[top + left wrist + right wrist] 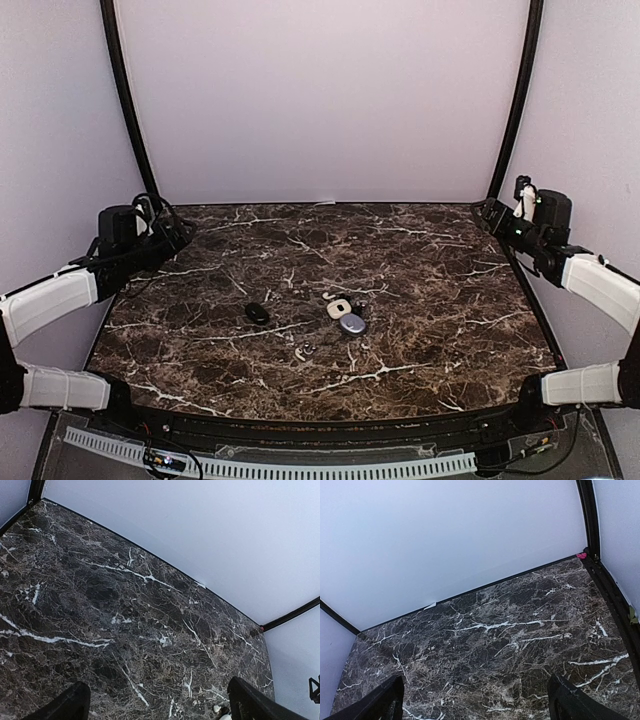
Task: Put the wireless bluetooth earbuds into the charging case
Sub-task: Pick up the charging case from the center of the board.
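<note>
Three small oval cases lie mid-table in the top view: a black one (257,312), a white one (338,308) that looks open, and a pale lavender one (352,323) touching it. Tiny white earbuds (300,352) lie just in front of them; any dark buds are hard to tell from the marble. My left gripper (178,236) is open and empty, raised over the far left corner. My right gripper (488,214) is open and empty over the far right corner. The left wrist view shows its open gripper (159,686) and a white bud (216,708) at the bottom edge. The right wrist view shows only its open gripper (476,680) over marble.
The dark marble tabletop (420,270) is ringed by white walls, with black posts (125,100) at the back corners. A white cable rail (300,468) runs along the near edge. A small pink mark (581,555) sits at the far corner.
</note>
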